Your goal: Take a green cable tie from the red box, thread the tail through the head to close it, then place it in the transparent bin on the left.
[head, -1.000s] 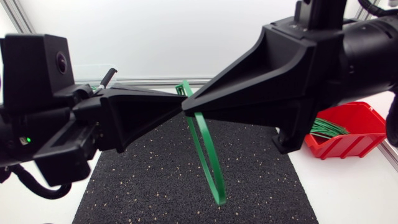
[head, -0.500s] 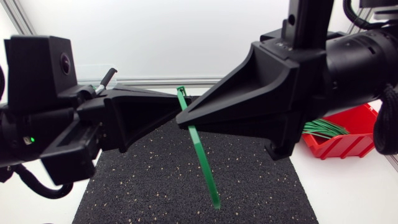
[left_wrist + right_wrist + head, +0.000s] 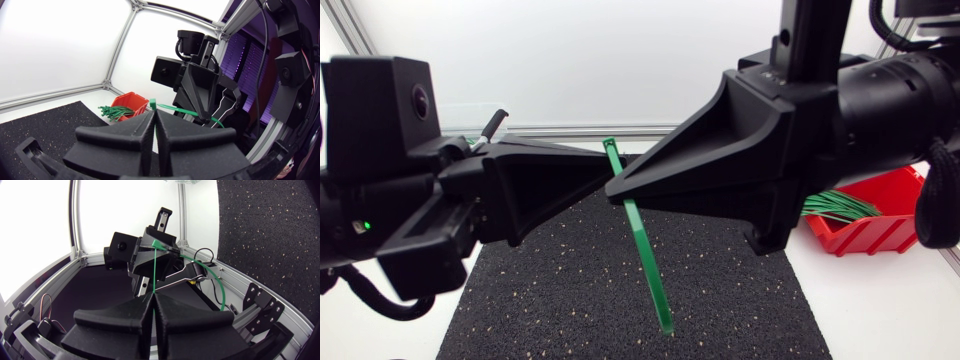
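Turning edge-on since earlier, tie [image 3: 646,262] is hanging mid-air; left claw [image 3: 601,160] and right claw [image 3: 619,188] are both clamping it, tail-to-head, for threading.

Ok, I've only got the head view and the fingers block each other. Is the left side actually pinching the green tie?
Observer: Yes. In the left wrist view the left fingers are pressed together with the tie poking out at their tips.
Operator: And the right?
Observer: Right wrist view shows the right fingers closed too, a straight green stretch rising from between them to the left fingers.
Operator: Threaded yet?
Observer: Cannot tell. That view does show a second green stretch curving away in an arc from the left fingers.
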